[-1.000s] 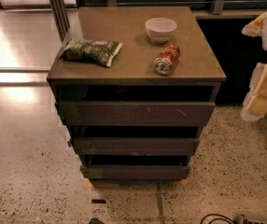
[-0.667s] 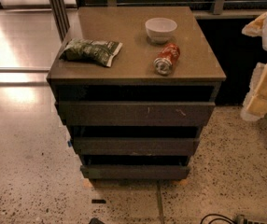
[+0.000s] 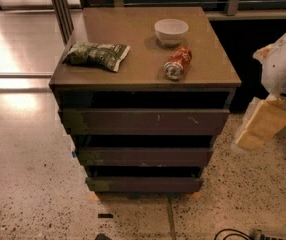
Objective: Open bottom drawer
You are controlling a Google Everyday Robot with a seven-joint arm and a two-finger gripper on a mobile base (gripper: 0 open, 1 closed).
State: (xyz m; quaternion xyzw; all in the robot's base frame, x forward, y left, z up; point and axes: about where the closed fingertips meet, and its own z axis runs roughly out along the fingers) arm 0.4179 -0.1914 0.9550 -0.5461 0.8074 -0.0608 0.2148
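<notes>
- Spotted the bottom drawer [image 3: 144, 184] right down at floor level: lowest of the stack, narrowest-looking front, tucked under the middle drawer front [image 3: 144, 156] and the top drawer front [image 3: 143, 121] with its pale scratches.
- Looks shut, or near enough. No inner floor on show, just a dark slot above the front.
- No handles anywhere, so guessing those dark slots are there for hooking the top lip and pulling.
- Found the gripper [image 3: 263, 126] way over at the right edge, hanging below the white arm [image 3: 285, 64], off to the side of the cabinet [image 3: 68, 74] and well apart from the bottom drawer. Touching nothing. Open or clenched? Wide open.
- Already on the move in an approach; lots of lowering and moving left needed before any pull.
- Up top, just clutter, none of it in the way of a low drawer: bowl [image 3: 171, 31] upright near the back, soda can [image 3: 178, 62] tipped on its side just in front of it, snack bag [image 3: 96, 55] lying flat on the left.
- Head count: three drawer fronts, one bowl, one can, one bag, one gripper.
- Also one dark cable [image 3: 230, 233] on the speckled floor at bottom right.
</notes>
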